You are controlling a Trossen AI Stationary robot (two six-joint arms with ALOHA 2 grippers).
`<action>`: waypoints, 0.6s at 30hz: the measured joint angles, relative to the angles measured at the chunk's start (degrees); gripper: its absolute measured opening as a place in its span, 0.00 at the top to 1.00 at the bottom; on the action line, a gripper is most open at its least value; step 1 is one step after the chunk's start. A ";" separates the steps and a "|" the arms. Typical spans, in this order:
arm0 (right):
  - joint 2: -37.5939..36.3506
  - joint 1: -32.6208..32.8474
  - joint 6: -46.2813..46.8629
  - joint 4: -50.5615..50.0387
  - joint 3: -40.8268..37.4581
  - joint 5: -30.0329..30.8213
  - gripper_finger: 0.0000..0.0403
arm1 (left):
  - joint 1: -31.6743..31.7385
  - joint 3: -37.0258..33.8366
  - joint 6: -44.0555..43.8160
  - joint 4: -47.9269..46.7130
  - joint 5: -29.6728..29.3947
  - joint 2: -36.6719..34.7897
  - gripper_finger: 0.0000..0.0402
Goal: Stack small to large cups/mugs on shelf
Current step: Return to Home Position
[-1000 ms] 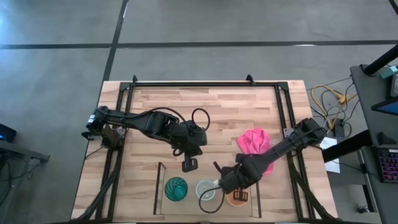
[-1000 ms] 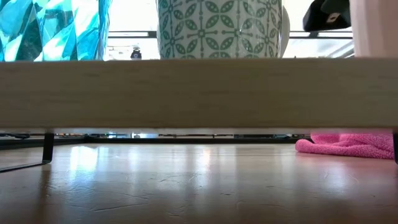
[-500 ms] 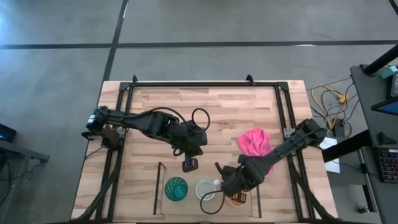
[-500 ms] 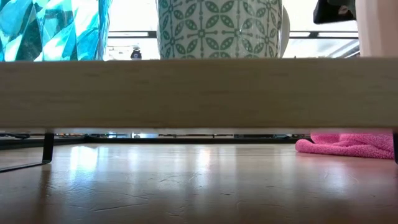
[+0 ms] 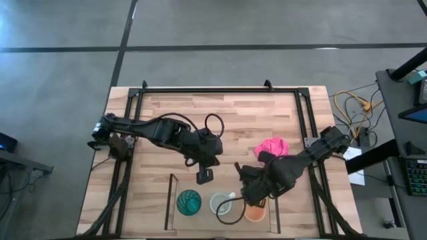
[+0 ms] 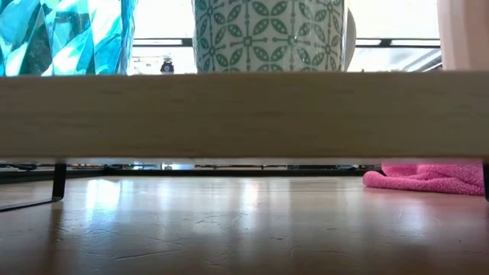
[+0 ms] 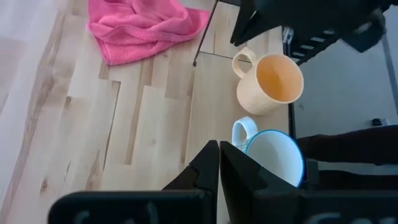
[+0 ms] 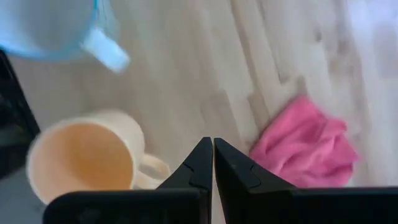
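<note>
Three cups stand in a row in the shelf bay (image 5: pixel 170 200) at the table's near edge. They are the teal ribbed tumbler (image 5: pixel 189 202), the white mug (image 5: pixel 221 203) and the orange mug (image 5: pixel 255 213), each resting on its base. My right gripper (image 8: pixel 212 155) is shut and empty, above and just on the far side of the orange mug (image 8: pixel 87 158). My left gripper (image 5: pixel 205 175) is shut and empty, over the table on the far side of the shelf. Its wrist view looks toward the white mug (image 7: pixel 273 158) and the orange mug (image 7: pixel 277 81).
A pink cloth (image 5: pixel 270 148) lies on the table at the right, behind my right arm. Black frame rails (image 5: pixel 220 89) run along the table's far edge and sides. In the low view the shelf board (image 6: pixel 244 114) spans the picture, with the cups on top of it.
My right gripper has risen from the orange mug and drawn back toward the table's far side, leaving the low view at the top right. The orange mug stays on the shelf.
</note>
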 joint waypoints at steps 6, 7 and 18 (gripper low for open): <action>-1.42 0.89 -2.57 -0.18 7.21 8.42 0.98 | -0.17 0.10 -5.61 -0.25 -0.04 -3.14 1.00; -1.61 0.96 -3.92 -0.19 8.26 8.95 0.98 | -0.18 0.03 -6.27 -0.43 -0.03 -3.80 1.00; -3.79 0.93 -15.72 -0.18 16.36 9.20 0.98 | -0.27 -0.62 -6.56 -0.45 -0.20 -11.04 1.00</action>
